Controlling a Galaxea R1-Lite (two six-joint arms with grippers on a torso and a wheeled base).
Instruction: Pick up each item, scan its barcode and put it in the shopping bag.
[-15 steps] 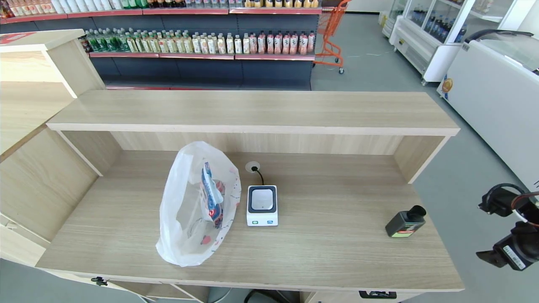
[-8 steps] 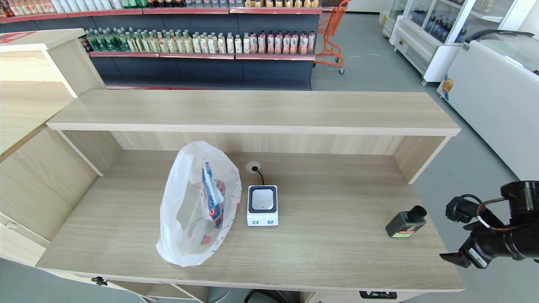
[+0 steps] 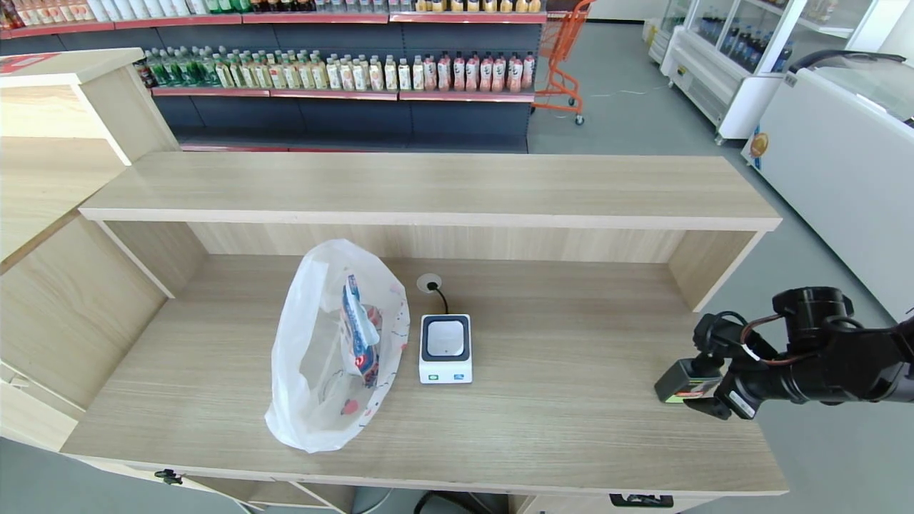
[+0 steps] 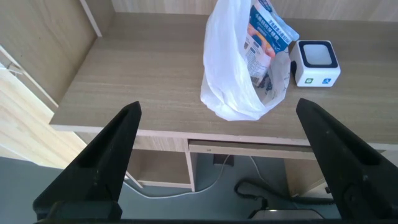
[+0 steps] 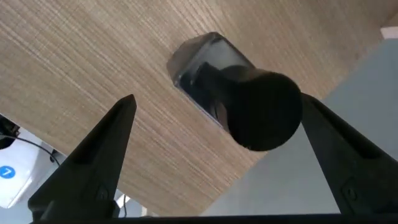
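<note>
Hanging above the dark bottle (image 5: 208,65), the right pincer (image 5: 219,102) is spread wide, its 2 fingers (image 5: 93,168) standing on either side of the bottle's black cap (image 5: 264,112) without touching it. The bottle sits on the table (image 3: 571,414) near its right edge, well apart from the other things. The white scanner (image 3: 444,348) stands near the middle of the table, its black cable (image 3: 437,296) running to a hole behind it. Just beside the scanner, on its left, lies the white shopping bag (image 3: 307,400) with 1 blue-and-white packet (image 3: 357,332) inside. The left pincer (image 4: 217,118) is also open and holds nothing, off the table's front edge, facing the bag.
</note>
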